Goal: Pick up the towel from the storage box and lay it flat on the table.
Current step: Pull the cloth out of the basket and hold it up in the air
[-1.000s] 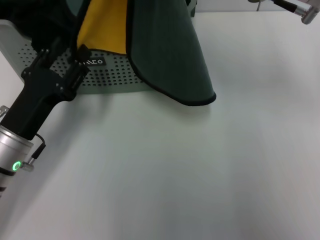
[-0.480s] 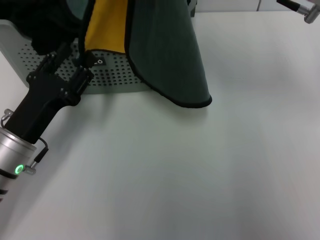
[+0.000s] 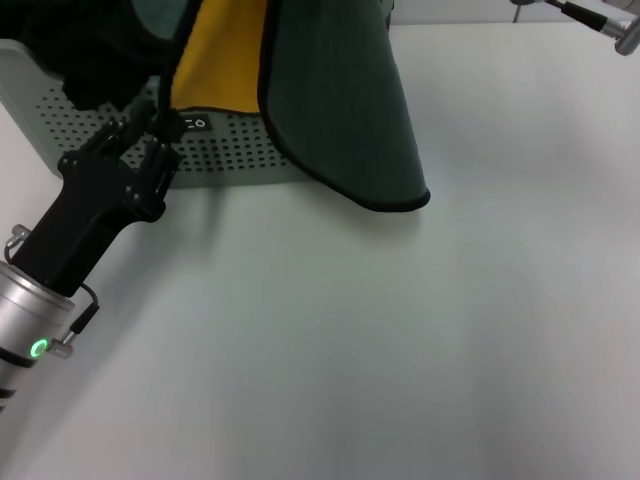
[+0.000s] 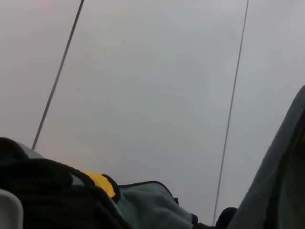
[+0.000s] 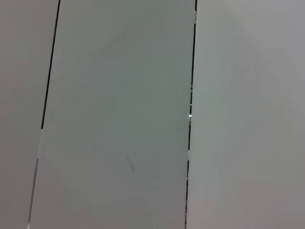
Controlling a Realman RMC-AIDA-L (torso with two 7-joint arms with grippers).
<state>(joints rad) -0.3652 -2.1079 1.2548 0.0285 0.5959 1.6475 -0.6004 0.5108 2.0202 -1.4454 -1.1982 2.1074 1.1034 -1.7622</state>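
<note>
The left gripper [image 3: 150,125] sat low against the front wall of the storage box [image 3: 235,150], its fingers in view and parted at the edge of the dark cloth; just beyond it to its right the towel [image 3: 335,110] hung from above the picture's edge, yellow face beside the gripper, teal face draped over the box front with its black-trimmed corner near the table [image 3: 400,330]. The risk, as I judged it, was a snag; the all-black cloth [image 3: 90,50] bunched above the gripper might be dragged out too, or the box tugged along; the right gripper, far across the table, showed only a sliver of metal.
</note>
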